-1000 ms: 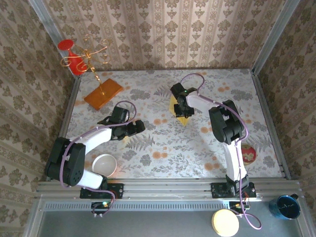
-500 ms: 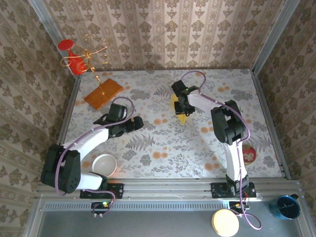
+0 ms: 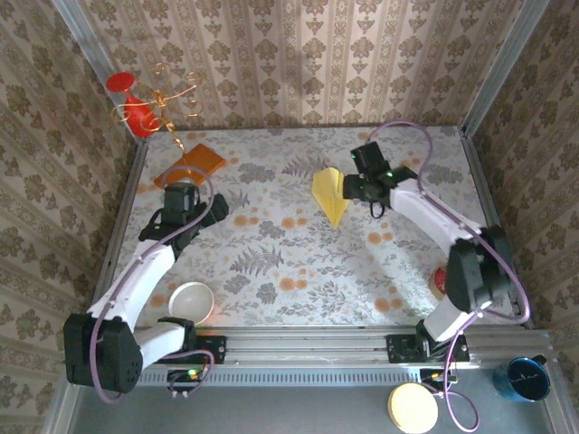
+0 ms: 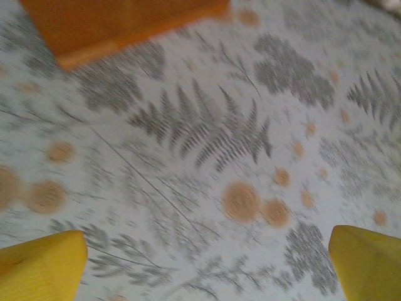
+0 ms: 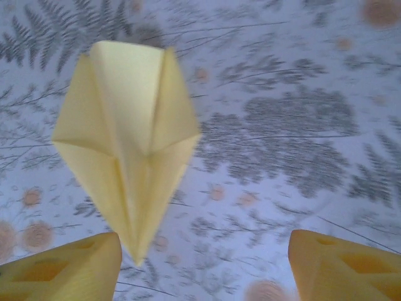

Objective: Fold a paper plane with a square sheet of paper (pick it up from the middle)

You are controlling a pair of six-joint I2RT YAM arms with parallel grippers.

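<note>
Left fingers (image 4: pixel 41 266) stand spread wide with nothing between them, hovering over the bare desk (image 3: pixel 271 262) just on the near side of the orange board (image 3: pixel 190 163) and well apart from the paper. Toward the middle, the paper plane (image 3: pixel 331 194) lies flat on the desk: a pale-yellow kite, long axis running far to near, sharp point toward the arm bases. Just to its right, the right fingers (image 5: pixel 62 269) are also parted and pinch nothing. In the right wrist view the plane's tip lies just ahead of the finger at lower left, off centre. The right arm is much the nearer, so any further touch would, I judge, mean shifting over the centre crease first.
</note>
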